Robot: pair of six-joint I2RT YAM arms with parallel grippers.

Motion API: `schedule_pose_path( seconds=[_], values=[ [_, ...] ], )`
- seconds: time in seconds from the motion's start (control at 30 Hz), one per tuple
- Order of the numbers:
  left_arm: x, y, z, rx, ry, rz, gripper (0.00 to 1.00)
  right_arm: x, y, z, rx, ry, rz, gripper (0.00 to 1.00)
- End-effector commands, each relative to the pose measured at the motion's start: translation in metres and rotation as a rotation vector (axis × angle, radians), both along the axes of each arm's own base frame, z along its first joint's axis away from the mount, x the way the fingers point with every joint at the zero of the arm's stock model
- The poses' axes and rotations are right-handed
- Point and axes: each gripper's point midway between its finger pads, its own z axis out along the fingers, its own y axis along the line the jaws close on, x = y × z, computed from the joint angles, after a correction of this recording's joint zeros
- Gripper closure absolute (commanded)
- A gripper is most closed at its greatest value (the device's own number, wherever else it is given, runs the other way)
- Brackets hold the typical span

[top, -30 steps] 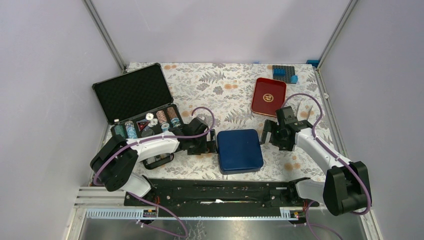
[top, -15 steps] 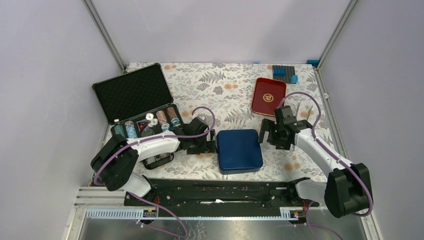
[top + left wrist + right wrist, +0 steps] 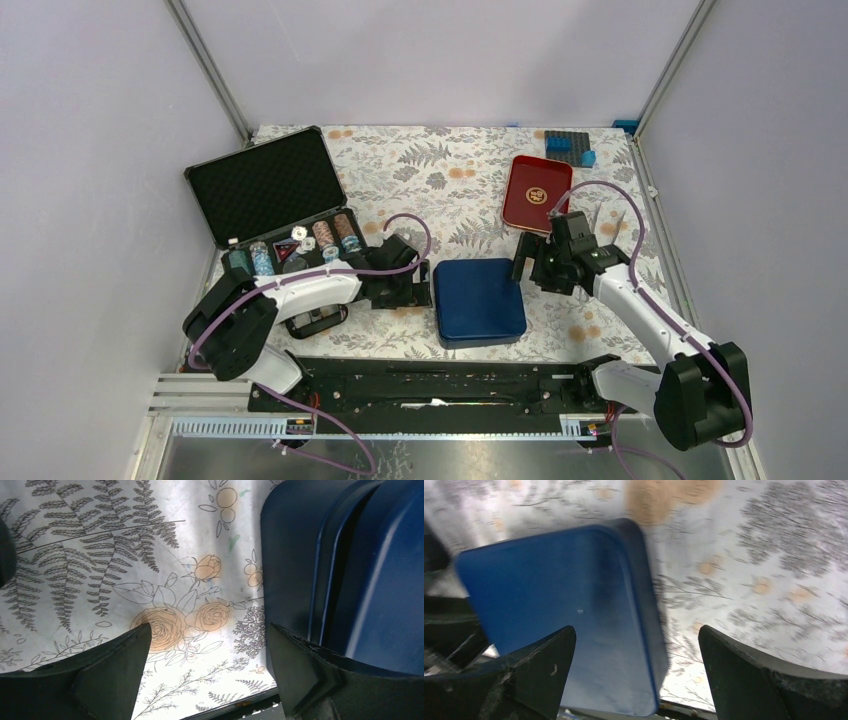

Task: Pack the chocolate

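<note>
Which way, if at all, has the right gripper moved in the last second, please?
Yes. The right gripper has shifted left, closer to the right edge of the blue box.

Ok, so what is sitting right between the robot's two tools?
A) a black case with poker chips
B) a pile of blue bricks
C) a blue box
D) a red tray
C: the blue box lies between the left tool and the right tool, each open at one of its sides.
</note>
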Motion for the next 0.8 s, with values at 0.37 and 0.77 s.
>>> schedule_pose_path(
  seconds=[0.37,0.77],
  values=[
    [0.012,0.006,0.016,0.038,-0.066,0.009,0.09,0.004,0.048,0.003,0.303,-0.059,0.104,0.0],
    [0.011,-0.003,0.013,0.012,-0.05,-0.008,0.09,-0.001,0.053,0.005,0.358,-0.042,0.107,0.0]
  ],
)
